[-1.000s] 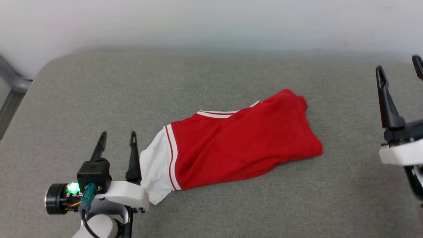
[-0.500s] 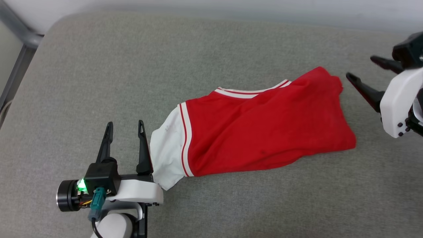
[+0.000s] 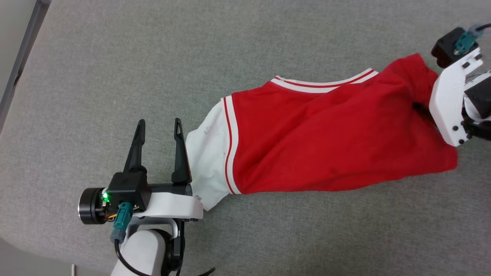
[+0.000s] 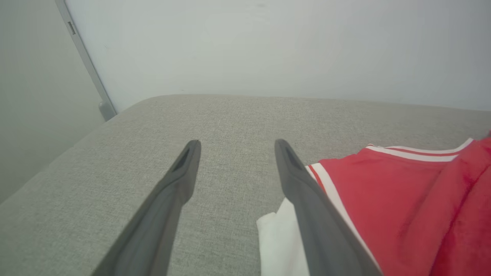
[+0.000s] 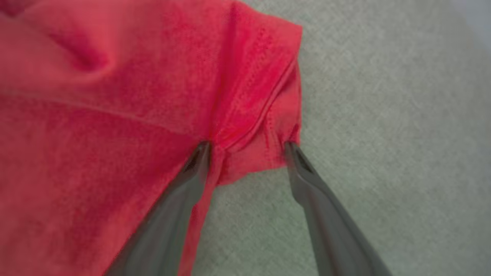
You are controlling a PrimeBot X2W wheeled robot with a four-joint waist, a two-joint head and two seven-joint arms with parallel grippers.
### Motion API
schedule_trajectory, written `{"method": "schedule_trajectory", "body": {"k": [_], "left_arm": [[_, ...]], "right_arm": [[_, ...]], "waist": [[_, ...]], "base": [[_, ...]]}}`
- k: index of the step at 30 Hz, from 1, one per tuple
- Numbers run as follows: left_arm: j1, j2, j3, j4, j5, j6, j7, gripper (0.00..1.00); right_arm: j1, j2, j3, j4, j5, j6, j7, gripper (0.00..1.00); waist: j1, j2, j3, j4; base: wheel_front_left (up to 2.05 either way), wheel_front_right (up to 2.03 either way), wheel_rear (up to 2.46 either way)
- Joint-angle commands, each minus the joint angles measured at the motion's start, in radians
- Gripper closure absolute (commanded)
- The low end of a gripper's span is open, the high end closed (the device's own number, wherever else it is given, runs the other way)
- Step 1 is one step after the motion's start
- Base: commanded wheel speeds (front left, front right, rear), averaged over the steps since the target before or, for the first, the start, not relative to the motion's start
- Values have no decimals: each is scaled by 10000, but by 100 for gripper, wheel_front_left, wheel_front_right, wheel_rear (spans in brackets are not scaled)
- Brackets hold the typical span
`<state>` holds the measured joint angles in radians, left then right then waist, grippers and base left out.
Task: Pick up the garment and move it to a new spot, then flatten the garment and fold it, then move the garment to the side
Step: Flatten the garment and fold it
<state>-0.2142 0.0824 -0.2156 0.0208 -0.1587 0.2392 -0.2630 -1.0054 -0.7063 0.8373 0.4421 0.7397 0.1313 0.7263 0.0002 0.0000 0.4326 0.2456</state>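
A grey cushion (image 3: 115,76) bore the crumpled garment (image 3: 326,145) across its centre, soft, light, likely to slump when lifted. The right gripper (image 5: 247,145), jaws spread, straddled its bunched 3 o'clock end, seemingly a fair hold; the left gripper (image 3: 159,121) gaped empty at 9 o'clock.

We see the left tool (image 4: 236,142), its two dark fingers (image 4: 307,207) spread wide with nothing between them, just left of the garment (image 4: 402,207). The garment's white sleeve (image 4: 282,237) and striped trim (image 4: 330,188) pass behind the nearer finger; whether they touch it we cannot tell. Grey fabric padding (image 4: 230,115) lies under the garment, and a pale wall (image 4: 268,46) stands beyond it.
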Motion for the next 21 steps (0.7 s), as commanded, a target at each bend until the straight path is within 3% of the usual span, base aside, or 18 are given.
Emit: {"method": "schedule_trajectory", "body": {"k": [1,9,11,12,15,21], "left_arm": [[-117,-41,55,-3,95,-38,-25,0],[-41,-262,406,62,341,-327,-25,0],[44,-278,522,112,380,-331,-25,0],[81,-282,570,135,400,-342,-25,0],[241,-300,699,207,481,-418,-25,0],[637,-305,901,431,651,-569,-25,0]], "right_arm": [[-125,31,191,176,-134,-10,30,0],[647,374,1576,1308,496,8,-283,0],[518,349,1668,1312,593,10,-693,80],[430,338,1701,1267,647,10,-915,100],[34,289,1269,1163,1070,-3,-1942,100],[-281,-329,1444,317,1224,-9,-3549,100]], "waist": [[-2,0,199,171],[-2,0,251,229],[-2,0,135,149],[-2,0,55,97],[-2,0,-252,-88],[-2,0,-1142,-519]], "base": [[0,0,0],[0,0,0],[0,0,0],[0,0,0],[0,0,0],[0,0,0]]}}
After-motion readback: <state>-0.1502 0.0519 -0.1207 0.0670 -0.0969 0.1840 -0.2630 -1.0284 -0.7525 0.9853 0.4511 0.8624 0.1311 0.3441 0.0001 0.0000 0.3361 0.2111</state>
